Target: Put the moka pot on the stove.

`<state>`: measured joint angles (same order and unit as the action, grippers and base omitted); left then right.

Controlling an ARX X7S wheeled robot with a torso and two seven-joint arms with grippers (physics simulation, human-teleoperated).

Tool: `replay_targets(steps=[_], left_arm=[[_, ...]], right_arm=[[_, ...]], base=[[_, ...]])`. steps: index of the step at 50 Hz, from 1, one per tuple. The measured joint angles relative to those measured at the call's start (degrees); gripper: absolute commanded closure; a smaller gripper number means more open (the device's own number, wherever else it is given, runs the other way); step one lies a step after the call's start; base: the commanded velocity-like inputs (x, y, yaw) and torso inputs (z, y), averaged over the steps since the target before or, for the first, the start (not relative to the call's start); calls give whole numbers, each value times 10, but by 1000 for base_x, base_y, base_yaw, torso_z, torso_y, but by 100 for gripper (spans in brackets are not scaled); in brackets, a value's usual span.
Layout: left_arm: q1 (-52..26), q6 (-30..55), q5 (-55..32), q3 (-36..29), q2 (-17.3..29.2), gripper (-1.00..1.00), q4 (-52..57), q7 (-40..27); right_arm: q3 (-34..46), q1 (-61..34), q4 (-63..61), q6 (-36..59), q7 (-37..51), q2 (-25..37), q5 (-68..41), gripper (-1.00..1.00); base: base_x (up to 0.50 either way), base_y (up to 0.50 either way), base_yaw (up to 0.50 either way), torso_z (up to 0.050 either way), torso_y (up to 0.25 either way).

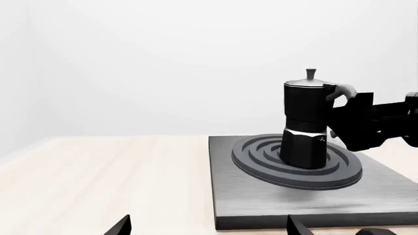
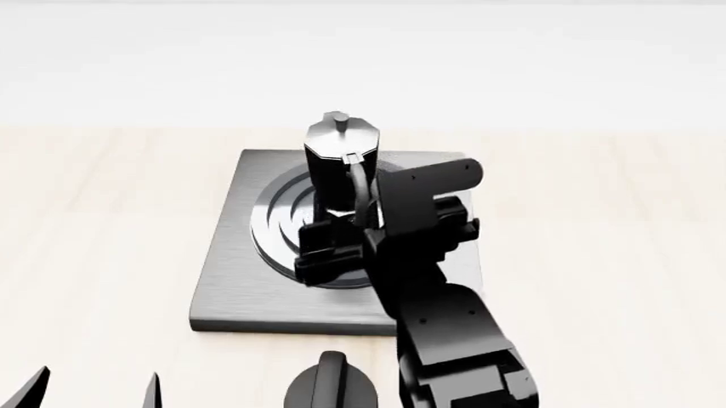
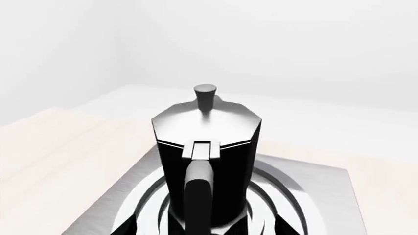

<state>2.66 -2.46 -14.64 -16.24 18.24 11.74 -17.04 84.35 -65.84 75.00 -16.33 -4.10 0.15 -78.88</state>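
Note:
The moka pot [image 2: 335,161] stands upright on the dark rings in the middle of the stove [image 2: 233,280]. It is black and faceted, with a silver lid and knob [image 3: 204,95]. Its curved handle [image 3: 197,196] faces my right gripper [image 3: 205,227], whose fingers stand wide apart on either side of the handle without touching it. From the left wrist view, the right gripper [image 1: 346,122] sits level with the moka pot [image 1: 306,127] at its handle side. My left gripper [image 1: 209,226] is open and empty, low in front of the stove [image 1: 261,200] and to its left.
A short black round knob [image 2: 329,382] sits on the light wooden counter [image 2: 102,255] just in front of the stove. The counter runs wide on both sides. A white wall closes it off behind.

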Motion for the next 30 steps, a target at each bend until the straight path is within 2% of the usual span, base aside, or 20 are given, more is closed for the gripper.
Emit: replay_targets(steps=[21, 30], left_arm=[[1, -1, 2, -6, 3, -100, 2, -2], [1, -3, 2, -8, 4, -100, 1, -3]], right_arm=[[-27, 18, -3, -78, -17, 3, 27, -100], [-19, 39, -126, -102, 54, 69, 53, -100]], base=[[0, 0, 0, 0, 0], [0, 0, 0, 0, 0]])
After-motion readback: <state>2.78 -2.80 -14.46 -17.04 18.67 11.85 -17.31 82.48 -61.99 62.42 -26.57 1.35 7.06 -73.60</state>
